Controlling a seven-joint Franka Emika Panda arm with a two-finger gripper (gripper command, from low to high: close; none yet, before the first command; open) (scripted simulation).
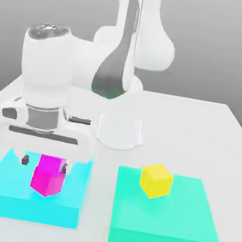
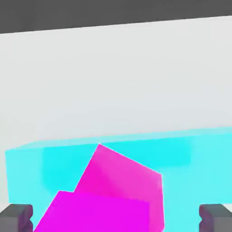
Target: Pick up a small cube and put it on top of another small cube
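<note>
On the exterior view's left, the flat cyan block [image 1: 0, 192] carries both magenta cubes: upper cube [image 1: 51, 165] sits on lower cube [image 1: 46, 184], twisted relative to it, so the stack looks made. Gripper [image 1: 45, 163] straddles the upper cube, jaws spread wide with a fingertip clear on each side; nothing gripped. Judgement: placement done, straight lift is the safe exit. The cyan block has bare surface around the stack. Arm base [image 1: 121, 129] stands behind. Further right, a yellow cube [image 1: 156, 180] rests on the teal block [image 1: 183, 228], well apart.
</note>
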